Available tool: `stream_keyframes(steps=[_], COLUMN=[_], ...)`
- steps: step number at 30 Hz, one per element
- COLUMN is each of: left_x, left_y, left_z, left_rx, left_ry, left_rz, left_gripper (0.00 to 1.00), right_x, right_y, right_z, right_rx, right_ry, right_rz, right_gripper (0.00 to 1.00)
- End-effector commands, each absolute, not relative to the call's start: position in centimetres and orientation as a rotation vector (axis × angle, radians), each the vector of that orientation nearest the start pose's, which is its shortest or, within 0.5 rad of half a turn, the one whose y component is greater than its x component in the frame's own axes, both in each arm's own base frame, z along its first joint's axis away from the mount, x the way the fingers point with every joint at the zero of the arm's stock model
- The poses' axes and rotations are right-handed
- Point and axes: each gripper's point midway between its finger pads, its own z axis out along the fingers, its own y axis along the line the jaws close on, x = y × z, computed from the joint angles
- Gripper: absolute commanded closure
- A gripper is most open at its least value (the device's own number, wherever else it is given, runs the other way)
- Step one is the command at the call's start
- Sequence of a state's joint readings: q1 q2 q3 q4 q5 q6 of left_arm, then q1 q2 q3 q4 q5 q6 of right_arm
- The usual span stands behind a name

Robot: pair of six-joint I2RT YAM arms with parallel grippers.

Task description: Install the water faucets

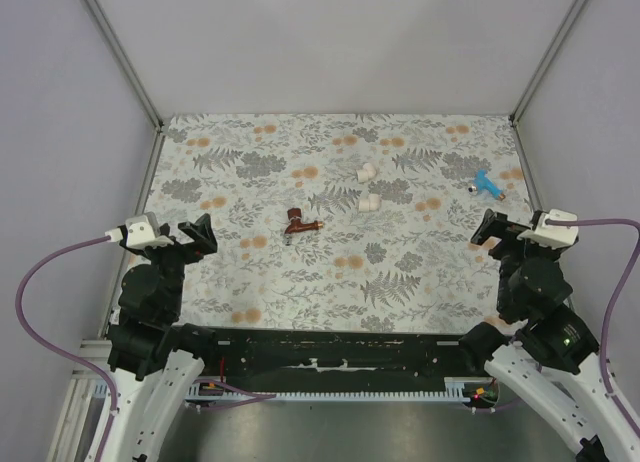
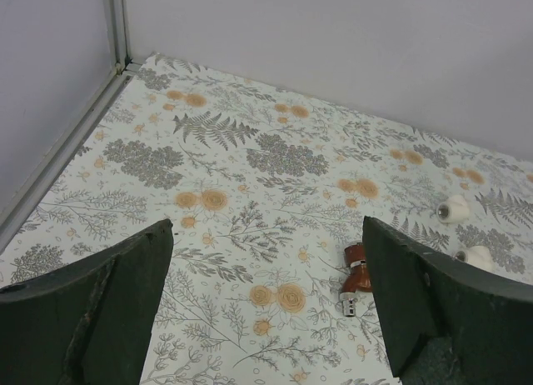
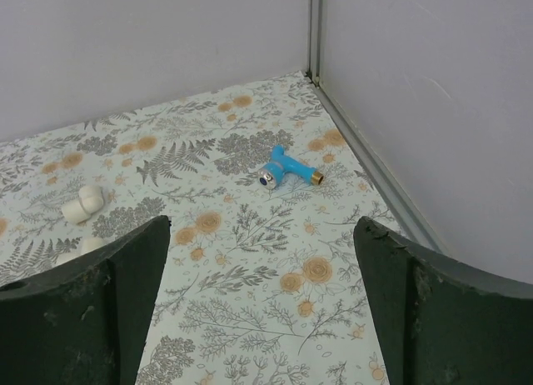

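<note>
A: Faucets lie loose: red faucet (image 1: 300,223) at the middle of the bench (image 1: 400,272), blue faucet (image 1: 487,185) by its right edge. Left end effector (image 2: 266,225) and right end effector (image 3: 262,222) gape wide, empty.
B: Skewed pinch could roll them away. Their white mounts are visible; a left finger clips the red one.

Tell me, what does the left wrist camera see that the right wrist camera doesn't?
Only the left wrist view shows the red-brown faucet, lying on the table and seen right beside one finger of the left gripper. Only the right wrist view shows the blue faucet, lying near the side wall, ahead of the right gripper. Both views show the white fittings, the flowered table cover, and their own gripper's dark fingers spread wide with nothing between them.
</note>
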State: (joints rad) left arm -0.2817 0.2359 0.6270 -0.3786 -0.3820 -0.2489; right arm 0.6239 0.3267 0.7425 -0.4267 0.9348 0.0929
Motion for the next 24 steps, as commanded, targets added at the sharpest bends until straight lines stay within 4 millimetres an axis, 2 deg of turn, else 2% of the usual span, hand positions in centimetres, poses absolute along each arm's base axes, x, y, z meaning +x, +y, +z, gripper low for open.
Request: stream_keyframes(steps=[1,9,12,16,19,21,23,24], left_x=[21.5,21.1,20.9,20.7,20.6,20.5,20.4,20.4], left_y=[-0.4,-0.5,-0.7,-0.7,-0.7,-0.8,-0.8,-0.9], left_z=[29.9,30.2,30.3,30.6,30.7,30.7,30.9,30.8], left_rx=[-0.261,-0.262,-0.254,-0.254,-0.255,-0.251,-0.251,-0.247], left_ry=[1.495,1.485,1.481,1.468,1.462,1.459,1.451,1.453], left_rz=[-0.126,-0.146,-0.161,-0.168,-0.173,-0.177,-0.181,-0.184], left_gripper=[0.01,0.01,0.01,0.02,0.02,0.02,0.02,0.02], right_x=[20.8,24.1,26.1,28.8,31.2,32.9,34.7,35.8], right_y=[-1.8,3.8,6.5,8.3,9.3,9.0,7.8,6.5], right_z=[30.8,28.9,27.1,24.8,22.2,20.5,19.1,18.4], right_rx=[0.306,0.114,0.019,-0.025,-0.05,-0.018,0.055,0.11], right_ry=[1.576,1.769,1.874,1.983,2.11,2.206,2.269,2.29], right_rz=[-0.156,-0.076,-0.073,-0.147,-0.142,-0.113,-0.104,-0.122], right_gripper=[0.02,0.02,0.02,0.02,0.02,0.02,0.02,0.02])
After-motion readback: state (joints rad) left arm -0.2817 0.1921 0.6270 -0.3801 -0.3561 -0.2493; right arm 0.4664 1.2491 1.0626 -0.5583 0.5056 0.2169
